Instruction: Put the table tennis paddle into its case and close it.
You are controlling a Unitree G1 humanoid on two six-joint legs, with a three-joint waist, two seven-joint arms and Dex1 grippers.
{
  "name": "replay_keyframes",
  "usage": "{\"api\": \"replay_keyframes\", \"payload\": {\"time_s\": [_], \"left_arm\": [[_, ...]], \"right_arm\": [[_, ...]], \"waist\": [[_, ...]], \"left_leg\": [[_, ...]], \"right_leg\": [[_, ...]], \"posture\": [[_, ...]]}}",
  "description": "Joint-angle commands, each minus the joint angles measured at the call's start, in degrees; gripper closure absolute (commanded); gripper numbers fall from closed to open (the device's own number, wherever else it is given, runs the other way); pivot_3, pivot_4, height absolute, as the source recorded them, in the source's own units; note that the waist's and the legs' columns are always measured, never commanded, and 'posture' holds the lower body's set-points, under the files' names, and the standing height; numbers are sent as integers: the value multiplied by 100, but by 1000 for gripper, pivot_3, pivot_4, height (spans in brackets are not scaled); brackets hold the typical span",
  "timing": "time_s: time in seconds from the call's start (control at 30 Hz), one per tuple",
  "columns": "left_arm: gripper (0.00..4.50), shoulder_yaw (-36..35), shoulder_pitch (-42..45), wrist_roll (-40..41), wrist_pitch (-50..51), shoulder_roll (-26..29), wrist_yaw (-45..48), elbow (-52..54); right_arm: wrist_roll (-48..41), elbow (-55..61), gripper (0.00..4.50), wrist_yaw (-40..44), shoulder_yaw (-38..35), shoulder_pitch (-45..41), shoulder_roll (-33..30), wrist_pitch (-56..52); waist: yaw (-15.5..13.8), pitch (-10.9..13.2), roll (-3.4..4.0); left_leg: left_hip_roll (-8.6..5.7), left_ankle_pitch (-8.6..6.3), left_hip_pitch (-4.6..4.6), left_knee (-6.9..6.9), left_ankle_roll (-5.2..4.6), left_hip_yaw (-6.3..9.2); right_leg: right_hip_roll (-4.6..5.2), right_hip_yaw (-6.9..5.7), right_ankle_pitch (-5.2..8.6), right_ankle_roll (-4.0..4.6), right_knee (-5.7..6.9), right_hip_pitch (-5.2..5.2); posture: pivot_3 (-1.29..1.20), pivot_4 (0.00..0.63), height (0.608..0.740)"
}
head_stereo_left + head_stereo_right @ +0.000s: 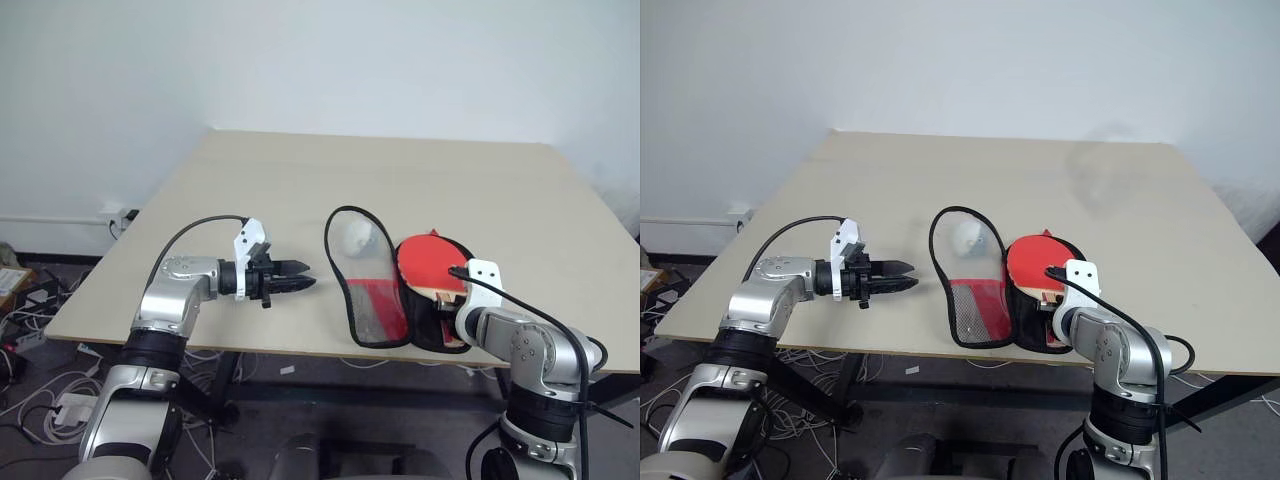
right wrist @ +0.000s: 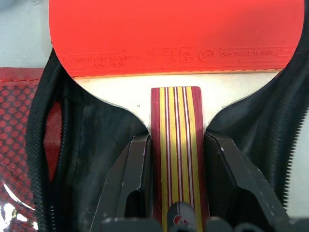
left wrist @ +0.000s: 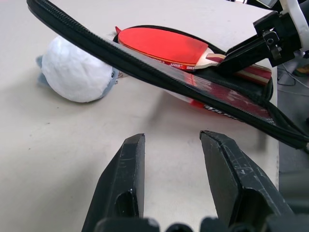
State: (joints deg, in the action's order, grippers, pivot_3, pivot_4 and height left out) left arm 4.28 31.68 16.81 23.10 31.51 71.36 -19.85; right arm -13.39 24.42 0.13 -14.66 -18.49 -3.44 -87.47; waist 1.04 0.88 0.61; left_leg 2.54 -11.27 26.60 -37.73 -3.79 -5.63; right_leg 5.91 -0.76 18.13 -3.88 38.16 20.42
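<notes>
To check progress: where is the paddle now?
The paddle lies on the open case's right half, near the table's front edge, handle between the right tool's fingers.

Hidden and cut-off parts

The right gripper [image 2: 176, 186] covered the middle of the table tennis paddle's [image 1: 428, 262] handle; the case's [image 1: 365, 300] near edge sat beside the wrist, its logo unreadable.

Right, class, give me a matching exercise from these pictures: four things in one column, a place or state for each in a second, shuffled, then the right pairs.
Things
1. table tennis paddle
2. case
3. left gripper
4. white ball

States
A. lying unzipped, clear half spread flat on the table
B. jaws open over bare tabletop, holding nothing
C. handle clamped by the right gripper, blade over the black-lined half
D. round and pale, seen through the clear half

Pairs: 1-C, 2-A, 3-B, 4-D
</notes>
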Motion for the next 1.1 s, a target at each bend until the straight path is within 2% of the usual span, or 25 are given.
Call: {"api": "replay_keyframes", "payload": {"time_s": [0.03, 0.27, 0.47, 0.87, 1.1], "left_arm": [[2633, 6, 128, 65, -41, -12, 57, 102], [2633, 33, 157, 52, -70, -34, 85, 67], [2633, 47, 141, 62, -65, -4, 103, 80], [2633, 79, 164, 31, -141, -42, 139, -6], [2633, 156, 252, -11, -242, -109, 208, -134]], "right_arm": [[228, 181, 3290, -159, -28, 25, -120, 113], [351, 84, 3290, -232, 174, 130, -156, 412], [432, 17, 3290, -247, -46, 79, -244, 516], [586, -196, 3290, -382, 366, 126, 99, 579], [237, 337, 905, 118, 593, 7, 3, 924]], "waist": [[0, 0, 0], [1, 0, 0], [-2, 0, 0], [14, -1, -2], [33, 1, -1]], "left_leg": [[0, 0, 0, 0, 0, 0], [0, 0, 0, -1, 0, 0], [0, 0, 0, -1, 0, 0], [3, 1, -2, 2, 2, 0], [3, 3, -2, 5, 4, 0]], "right_leg": [[0, 0, 0, 0, 0, 0], [0, 0, 0, 0, 0, -1], [0, 0, 0, 0, 0, 0], [-1, 0, 0, 0, 0, 0], [-2, 0, 0, 0, 0, 2]], "posture": [[0, 0, 715], [0, 0, 715], [0, 0, 715], [0, 0, 715], [0, 0, 715]]}}
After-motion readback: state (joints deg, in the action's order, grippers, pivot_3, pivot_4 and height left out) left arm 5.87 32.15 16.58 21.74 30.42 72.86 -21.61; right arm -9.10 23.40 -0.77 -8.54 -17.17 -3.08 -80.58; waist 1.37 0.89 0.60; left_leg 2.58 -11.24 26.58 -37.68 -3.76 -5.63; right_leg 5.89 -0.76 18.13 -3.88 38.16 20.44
